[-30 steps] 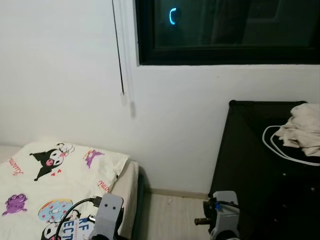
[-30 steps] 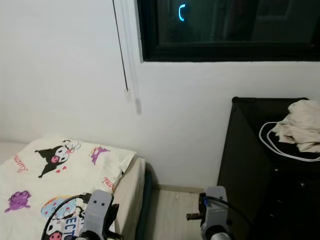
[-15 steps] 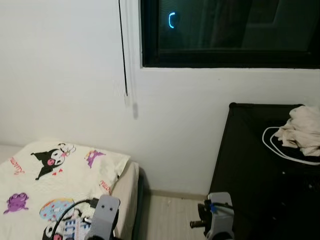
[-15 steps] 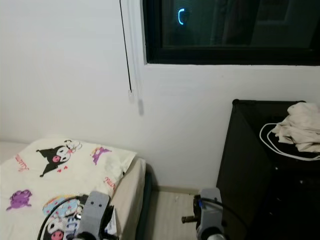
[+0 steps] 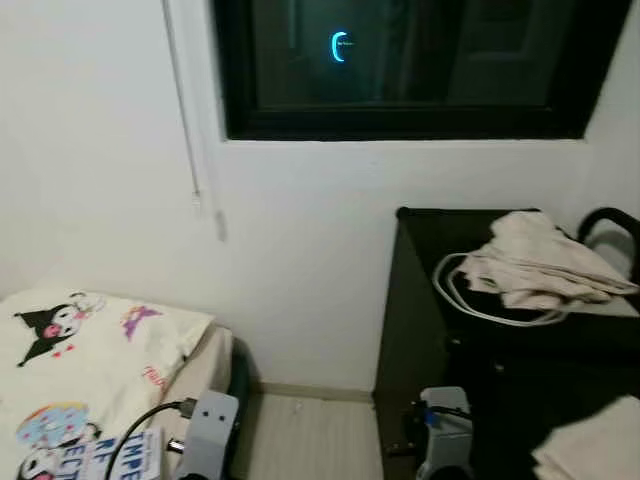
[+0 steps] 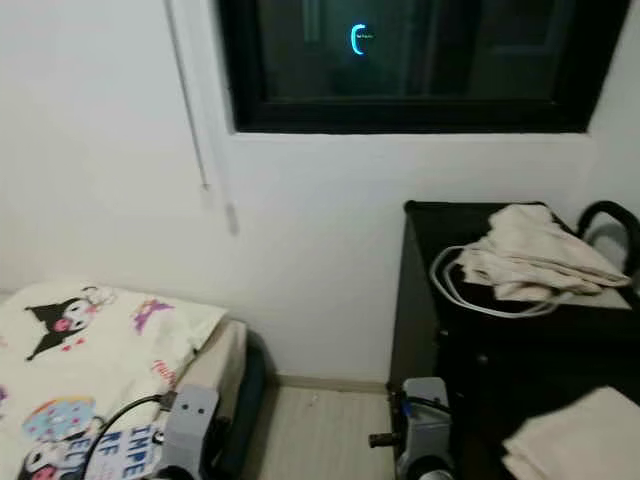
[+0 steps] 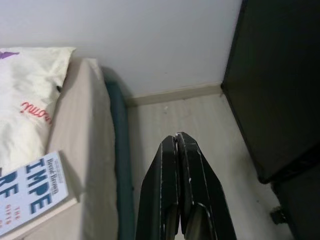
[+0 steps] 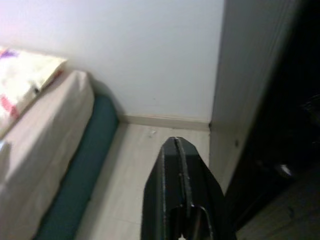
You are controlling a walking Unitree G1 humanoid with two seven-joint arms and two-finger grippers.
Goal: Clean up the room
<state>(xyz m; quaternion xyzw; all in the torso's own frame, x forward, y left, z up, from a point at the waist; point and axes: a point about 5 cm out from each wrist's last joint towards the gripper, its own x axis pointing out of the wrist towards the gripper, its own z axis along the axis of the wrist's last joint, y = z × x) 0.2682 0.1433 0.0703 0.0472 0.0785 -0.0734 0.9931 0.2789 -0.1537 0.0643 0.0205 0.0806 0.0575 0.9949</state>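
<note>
Left eye view: a black cabinet (image 5: 420,300) stands at centre right under a dark window (image 5: 400,60). On its top lies a crumpled cream cloth (image 5: 540,270) with a white cable (image 5: 470,300) looping out from beneath it; this heap looks like the thing to tidy. A second pale folded cloth (image 5: 590,450) sits at the lower right corner. At lower left is a bed with a cartoon-print pillow (image 5: 90,340) and a book (image 5: 125,460) near the frame's bottom edge. Both silver wrists rise from the bottom edge, idle.

Right eye view: the same scene, the cloth heap at centre right, a dark curved handle (image 6: 610,225) just behind it at the right edge.

Left wrist view: the left gripper (image 7: 177,145) has its fingers pressed together, holding nothing, over pale floor (image 7: 200,130) between the mattress edge and the cabinet; the book shows at lower left.

Right wrist view: the right gripper (image 8: 176,150) is likewise closed and empty above the floor, beside the cabinet's side.

The cloth should be light, soft and limp (it will sag and trail), so a pinch on a raised fold near the heap's middle seems best. The cable is tucked under it and may snag or drag along, so I would lift slowly, or take the cable separately at its loop
</note>
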